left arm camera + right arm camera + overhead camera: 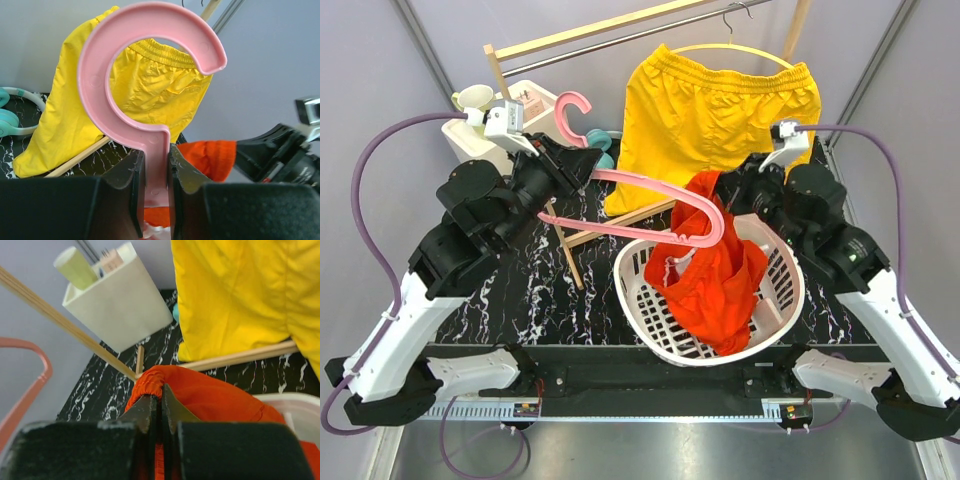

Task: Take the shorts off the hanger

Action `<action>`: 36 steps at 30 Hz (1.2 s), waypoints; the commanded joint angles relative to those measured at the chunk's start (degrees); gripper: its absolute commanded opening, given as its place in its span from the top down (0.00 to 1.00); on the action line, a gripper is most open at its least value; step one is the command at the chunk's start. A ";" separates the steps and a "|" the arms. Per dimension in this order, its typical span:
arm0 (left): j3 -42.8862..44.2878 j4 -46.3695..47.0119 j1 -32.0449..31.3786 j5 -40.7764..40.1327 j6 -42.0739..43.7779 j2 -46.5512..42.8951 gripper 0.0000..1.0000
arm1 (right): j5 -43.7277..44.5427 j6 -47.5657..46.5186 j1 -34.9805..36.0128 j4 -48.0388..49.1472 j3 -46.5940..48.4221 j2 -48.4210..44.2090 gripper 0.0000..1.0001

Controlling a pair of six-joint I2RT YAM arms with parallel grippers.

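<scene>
The left gripper (156, 167) clamps the pink hanger (650, 188) by its neck. Its bar runs toward 4 o'clock in front of the orange-red shorts (715, 290), over the basket (788, 275). The right gripper (161, 407), the nearer one, pinches their waistband.

no readable text, no labels, no brands, no numbers

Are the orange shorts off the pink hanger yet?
Yes: the orange shorts are off the pink hanger and hang into the basket; the right gripper pinches their waistband.
</scene>
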 commanded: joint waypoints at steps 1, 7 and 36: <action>2.72 1.03 0.05 -0.35 0.76 -0.15 1.00 | 0.34 6.64 -0.09 0.09 -8.27 -5.41 1.00; 1.67 0.85 0.13 0.54 -1.00 -0.42 1.00 | -2.18 14.55 -0.09 -10.11 -20.59 -11.84 1.00; 3.95 -5.92 0.14 4.40 0.67 7.85 1.00 | -25.19 7.72 -0.18 -37.64 7.58 -14.48 0.00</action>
